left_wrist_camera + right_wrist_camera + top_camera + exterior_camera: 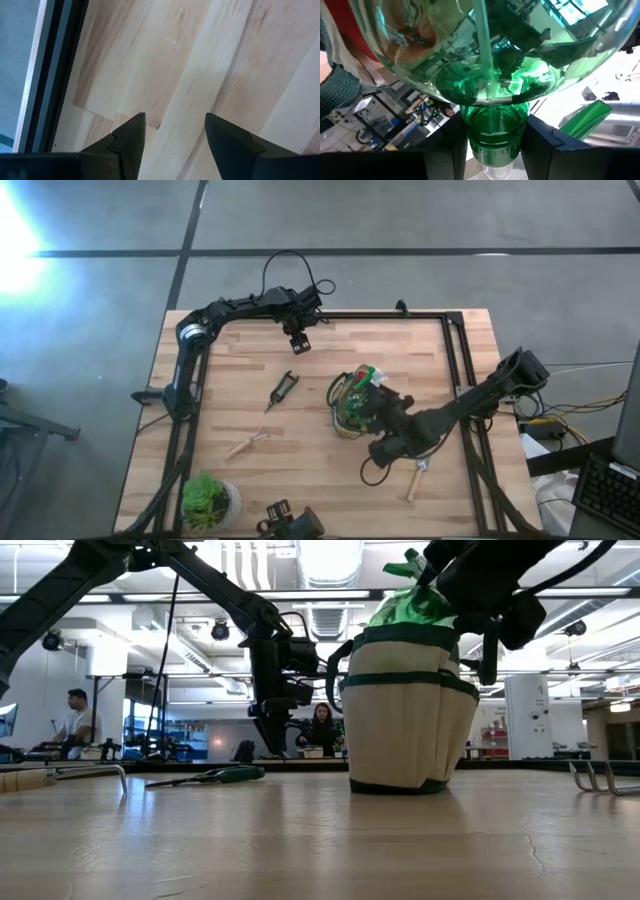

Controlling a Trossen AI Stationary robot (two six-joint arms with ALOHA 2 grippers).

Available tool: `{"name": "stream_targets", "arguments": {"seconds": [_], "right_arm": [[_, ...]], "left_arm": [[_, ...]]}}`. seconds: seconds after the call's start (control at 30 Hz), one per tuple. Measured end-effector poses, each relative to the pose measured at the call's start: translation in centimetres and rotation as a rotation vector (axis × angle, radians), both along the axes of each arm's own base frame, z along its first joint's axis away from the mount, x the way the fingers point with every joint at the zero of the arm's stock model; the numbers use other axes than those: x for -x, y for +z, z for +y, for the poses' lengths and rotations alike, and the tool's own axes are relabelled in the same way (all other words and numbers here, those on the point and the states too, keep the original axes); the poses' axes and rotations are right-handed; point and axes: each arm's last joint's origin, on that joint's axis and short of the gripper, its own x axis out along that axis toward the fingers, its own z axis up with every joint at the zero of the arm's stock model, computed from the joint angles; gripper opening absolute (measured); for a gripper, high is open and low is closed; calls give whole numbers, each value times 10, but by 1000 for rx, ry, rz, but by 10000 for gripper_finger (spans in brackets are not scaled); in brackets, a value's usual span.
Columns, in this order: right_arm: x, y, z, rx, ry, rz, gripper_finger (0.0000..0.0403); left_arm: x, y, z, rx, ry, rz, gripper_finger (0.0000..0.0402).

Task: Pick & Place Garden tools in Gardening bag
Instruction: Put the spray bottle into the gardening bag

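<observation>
High view: the right gripper (pixel 372 402) hung directly over the gardening bag (pixel 352 402) at mid-worktop, holding the green spray bottle (pixel 371 376) at the bag's mouth. The left gripper (pixel 298 343) waited well apart near the far edge. Loose tools lay out on the worktop (pixel 330 470) — the pruners (pixel 284 388), a wooden-handled fork (pixel 248 443) and a wooden-handled tool (pixel 416 482) close to the right arm.

Low view: the bottle's green top showed above the bag's rim, its long axis judged nearer level than upright.

Left wrist view: jaws spread over bare wood, holding nothing.

Right wrist view: jaws pinched the bottle's neck from both sides — the round body lay straight beyond them, towards the bag.
</observation>
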Motion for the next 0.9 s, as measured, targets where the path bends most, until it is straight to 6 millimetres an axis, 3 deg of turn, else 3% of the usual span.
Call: {"name": "stream_targets", "arguments": {"seconds": [0.6,0.9], "right_arm": [[-2,-6,7,-2,63,128,127],[-9,0,10,-15,96,150,127]], "left_arm": [[0,0,0,-2,0,-3,207],[-1,0,0,-4,0,-7,207]]}}
